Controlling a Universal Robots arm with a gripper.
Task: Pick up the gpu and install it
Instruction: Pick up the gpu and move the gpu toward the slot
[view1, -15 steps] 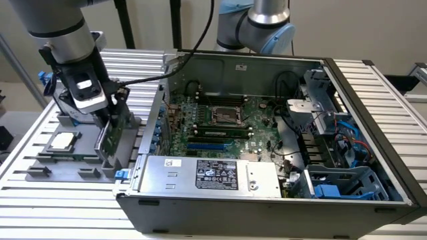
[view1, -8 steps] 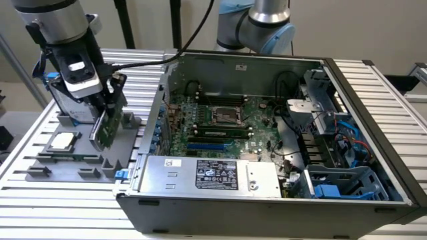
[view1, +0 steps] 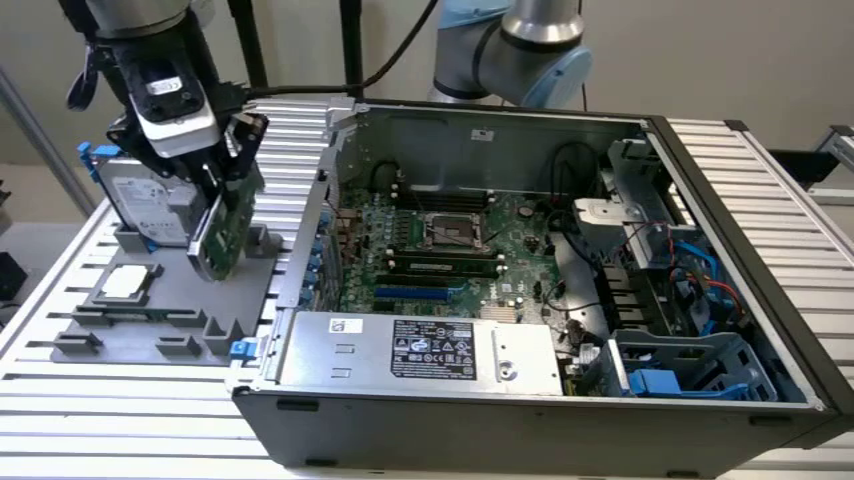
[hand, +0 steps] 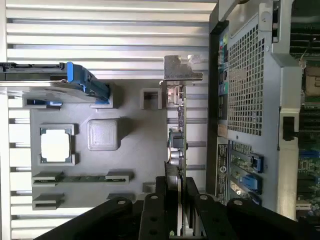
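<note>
End effector (view1: 214, 178) (hand: 177, 187) is pinching the gpu (view1: 220, 240) (hand: 176, 145) by its top edge, one black finger (hand: 161, 192) pressed on each face. Card stands on edge, tilted a bit, green board side facing the camera in ext. view. In the wrist view it shows edge-on, w/ the silver bracket (hand: 182, 70) at the end farthest from the fingers.

The gpu sits over the grey parts tray (view1: 147, 345) (hand: 135, 165), on the side nearest the PC case (view1: 534, 430) (hand: 245, 90), outside the case. Can't tell whether its lower edge touches the tray.

On the tray:
- hard drive w/ blue rails (view1: 140, 205) (hand: 50, 75), upright, behind the gpu in ext. view
- CPU (view1: 127, 283) (hand: 55, 147), flat in its pocket
- RAM stick (hand: 75, 178), on its long edge, near the CPU

Tray and case rest side by side on the slatted aluminium worktop (view1: 80, 400) (hand: 100, 40). Case lies open side up, to the ext. view's right of the tray. Inside it are the green motherboard (view1: 521, 245) and the power supply (view1: 414, 350), w/ the power supply along the near wall.
</note>
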